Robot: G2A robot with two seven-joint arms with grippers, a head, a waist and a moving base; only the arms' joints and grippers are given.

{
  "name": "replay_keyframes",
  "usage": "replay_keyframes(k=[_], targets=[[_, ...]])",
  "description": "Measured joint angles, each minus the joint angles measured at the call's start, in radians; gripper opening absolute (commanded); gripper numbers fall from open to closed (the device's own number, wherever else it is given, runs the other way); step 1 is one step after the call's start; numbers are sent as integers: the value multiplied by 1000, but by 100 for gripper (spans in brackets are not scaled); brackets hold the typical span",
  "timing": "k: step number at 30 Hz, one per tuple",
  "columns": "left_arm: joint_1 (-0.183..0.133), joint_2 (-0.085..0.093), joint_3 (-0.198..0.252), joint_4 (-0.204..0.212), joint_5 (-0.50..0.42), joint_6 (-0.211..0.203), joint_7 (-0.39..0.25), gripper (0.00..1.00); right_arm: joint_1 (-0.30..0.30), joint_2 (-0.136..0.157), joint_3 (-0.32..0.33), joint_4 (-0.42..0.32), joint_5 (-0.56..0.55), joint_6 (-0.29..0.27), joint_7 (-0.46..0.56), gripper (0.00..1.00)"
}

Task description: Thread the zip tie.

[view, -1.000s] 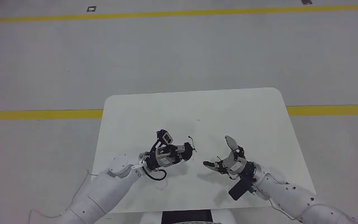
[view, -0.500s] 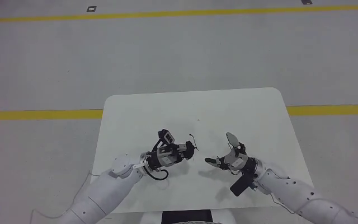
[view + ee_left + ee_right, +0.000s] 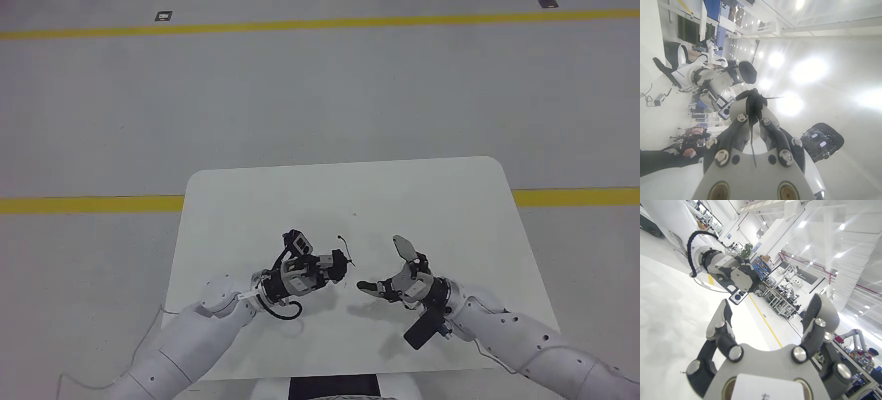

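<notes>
White worktop on a pale grey floor with yellow lines; pretty bright ceiling lights, metal racks way in the back.

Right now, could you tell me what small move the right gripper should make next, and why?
Probably ease the right gripper toward the zip tie: its tail sticks out of the shut left gripper, and the right one is open, apart from it.

black zip tie, white table
</notes>
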Motion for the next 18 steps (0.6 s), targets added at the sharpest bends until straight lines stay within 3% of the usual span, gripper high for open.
replay_keyframes(k=[1,18], targets=[[0,-1,0,0,0,0,-1,0,7,-2,-7,1,0,0,3,49],[2,-3,-4,3,-1,2,-3,0,77,-30,-90,37,0,0,46,28]])
